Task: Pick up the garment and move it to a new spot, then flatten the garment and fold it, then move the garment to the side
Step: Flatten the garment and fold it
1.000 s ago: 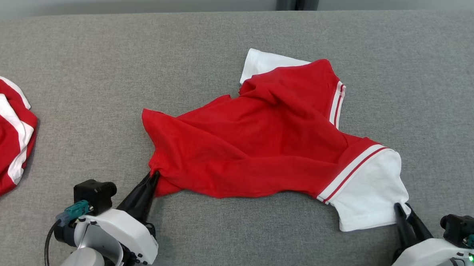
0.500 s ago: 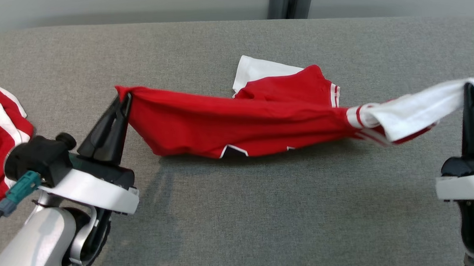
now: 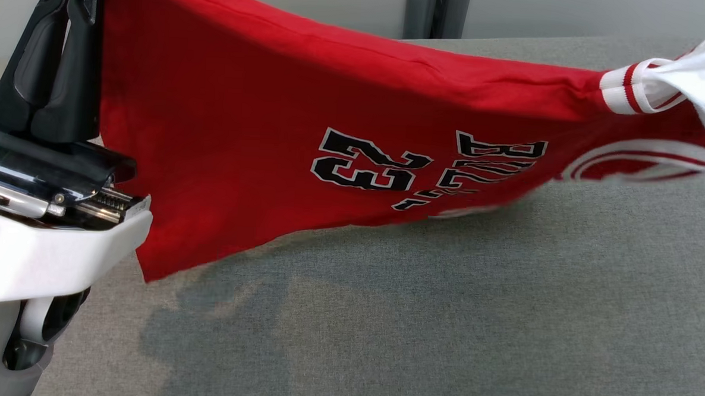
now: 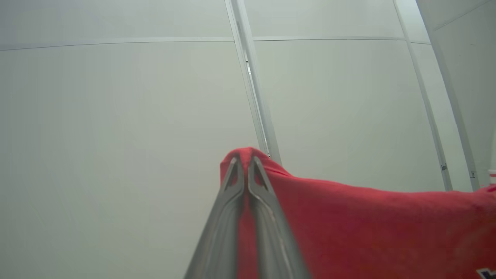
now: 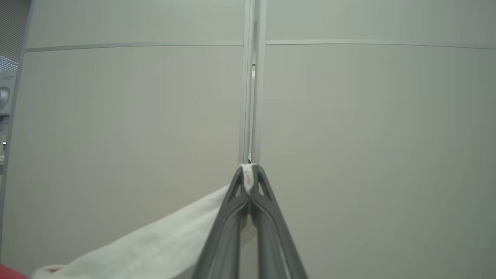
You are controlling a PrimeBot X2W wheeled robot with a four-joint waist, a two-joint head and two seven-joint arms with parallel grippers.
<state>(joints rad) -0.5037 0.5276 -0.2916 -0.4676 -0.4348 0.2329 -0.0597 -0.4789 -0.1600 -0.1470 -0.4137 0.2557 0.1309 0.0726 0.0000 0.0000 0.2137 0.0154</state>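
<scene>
Left gripper [image 4: 243,164] is pinched tight on a red corner of the garment [image 3: 242,133], and the right gripper [image 5: 251,172] is clamped on its white sleeve [image 5: 155,244]. So the shirt hangs stretched between them over the grey cushion [image 3: 442,321]; can't tell if the low edge brushes it. Looks like the pick-up-and-move step. Next it needs lowering evenly at the new spot, kept taut.

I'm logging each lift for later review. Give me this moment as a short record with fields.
garment: red jersey, printed front, stretched in the air between both grippers
left gripper: shut on a red corner
right gripper: shut on the white sleeve
surface: grey padded top, garment's shadow on it
lowest edge: contact with surface unclear
</scene>
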